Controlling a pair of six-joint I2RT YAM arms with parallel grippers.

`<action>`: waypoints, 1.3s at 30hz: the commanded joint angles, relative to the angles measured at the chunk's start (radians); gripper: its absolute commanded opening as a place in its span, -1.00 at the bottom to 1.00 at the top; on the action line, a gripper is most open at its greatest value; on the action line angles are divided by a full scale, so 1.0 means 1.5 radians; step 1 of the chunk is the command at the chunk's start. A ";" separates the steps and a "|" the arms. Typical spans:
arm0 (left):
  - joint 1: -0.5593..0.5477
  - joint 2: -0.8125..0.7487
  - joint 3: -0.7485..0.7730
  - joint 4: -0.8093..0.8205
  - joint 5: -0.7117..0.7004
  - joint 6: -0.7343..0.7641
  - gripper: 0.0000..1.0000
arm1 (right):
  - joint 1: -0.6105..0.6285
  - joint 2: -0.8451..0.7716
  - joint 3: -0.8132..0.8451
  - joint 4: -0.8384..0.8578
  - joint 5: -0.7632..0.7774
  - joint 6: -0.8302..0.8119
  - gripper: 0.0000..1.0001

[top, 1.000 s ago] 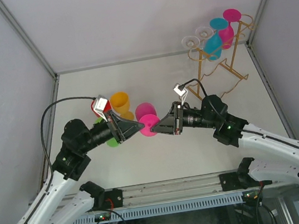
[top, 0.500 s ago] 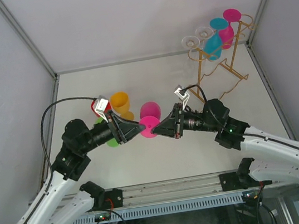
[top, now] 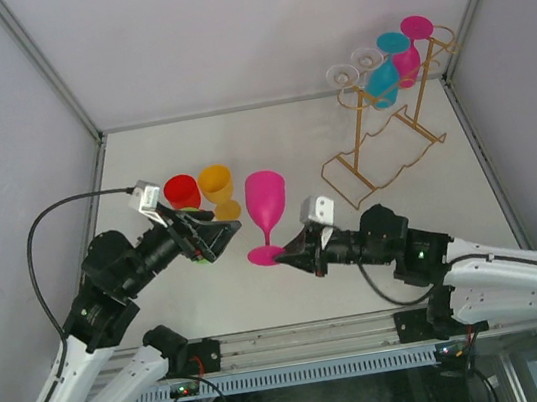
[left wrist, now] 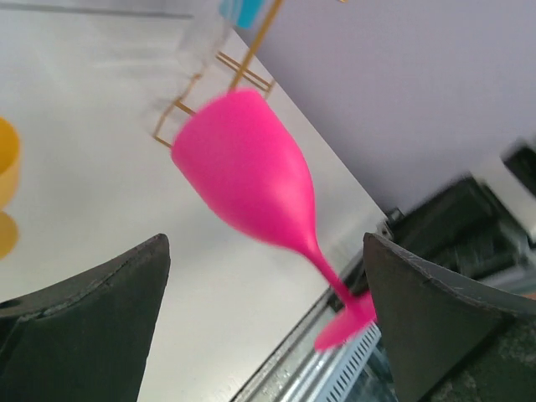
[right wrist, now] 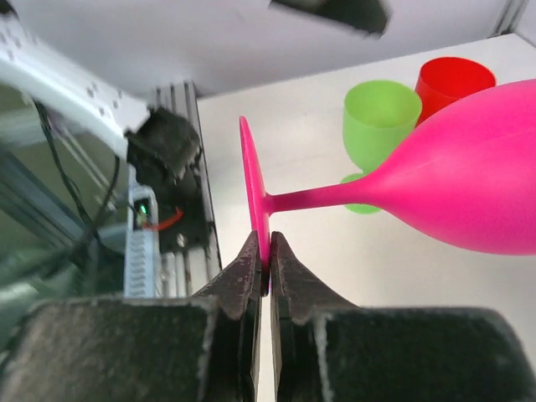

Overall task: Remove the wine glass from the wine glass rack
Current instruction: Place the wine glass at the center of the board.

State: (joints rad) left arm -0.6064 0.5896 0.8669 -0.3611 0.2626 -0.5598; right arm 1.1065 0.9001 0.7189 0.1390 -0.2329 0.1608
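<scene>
The pink wine glass (top: 266, 201) is already off the wine glass rack (top: 382, 149), well apart from it over the table (top: 289, 137), its foot clamped in the right claw (top: 291, 251), while the left claw (top: 225, 233) stands wide apart, so only setting it down seems left.

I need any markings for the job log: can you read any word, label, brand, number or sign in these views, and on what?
No text can be read in any view.
The pink wine glass and the wine glass rack: plain, no lettering.
The small board with a green light: any marking is too blurred to read.
</scene>
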 commanded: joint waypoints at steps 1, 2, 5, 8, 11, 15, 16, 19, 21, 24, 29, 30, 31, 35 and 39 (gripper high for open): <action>0.002 -0.011 0.037 -0.037 -0.117 0.024 1.00 | 0.105 0.009 -0.010 -0.067 0.149 -0.293 -1.00; 0.002 -0.012 0.039 -0.040 -0.122 0.023 1.00 | 0.121 0.017 -0.013 -0.079 0.175 -0.326 -1.00; 0.002 -0.009 0.044 -0.049 -0.131 0.023 1.00 | 0.152 0.042 -0.025 -0.106 0.192 -0.405 -1.00; 0.002 -0.006 0.045 -0.055 -0.129 0.028 1.00 | 0.191 0.068 -0.047 -0.103 0.239 -0.469 -1.00; 0.002 -0.002 0.045 -0.059 -0.125 0.032 1.00 | 0.229 0.113 -0.073 -0.087 0.312 -0.522 -1.00; 0.002 0.013 0.048 -0.062 -0.098 0.042 1.00 | 0.255 0.165 -0.089 -0.054 0.374 -0.567 -1.00; 0.002 0.017 0.049 -0.062 -0.090 0.044 1.00 | 0.259 0.173 -0.093 -0.040 0.385 -0.577 -1.00; 0.002 0.032 0.051 -0.061 -0.061 0.051 1.00 | 0.267 0.190 -0.103 0.003 0.394 -0.608 -1.00; 0.002 0.045 0.051 -0.058 -0.034 0.056 1.00 | 0.272 0.201 -0.103 0.016 0.396 -0.631 -1.00; 0.002 0.070 0.055 -0.058 0.024 0.061 1.00 | 0.281 0.212 -0.106 0.031 0.402 -0.666 -1.00; 0.002 0.114 0.057 -0.034 0.161 0.066 1.00 | 0.286 0.210 -0.124 0.052 0.379 -0.696 -1.00; 0.002 0.123 0.059 -0.038 0.176 0.068 1.00 | 0.286 0.209 -0.126 0.051 0.378 -0.702 -1.00; 0.002 0.131 0.062 -0.045 0.186 0.074 1.00 | 0.286 0.208 -0.129 0.051 0.378 -0.707 -1.00; 0.002 0.154 0.085 -0.113 0.205 0.133 0.95 | 0.289 0.197 -0.141 0.051 0.378 -0.730 -1.00; 0.002 0.196 0.139 -0.272 0.201 0.258 0.94 | 0.290 0.179 -0.158 0.064 0.380 -0.765 -1.00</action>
State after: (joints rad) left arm -0.6060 0.8467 0.9565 -0.5896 0.5213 -0.3603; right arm 1.5288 1.2175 0.4953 0.1635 0.3313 -0.9157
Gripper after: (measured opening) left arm 0.979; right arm 0.009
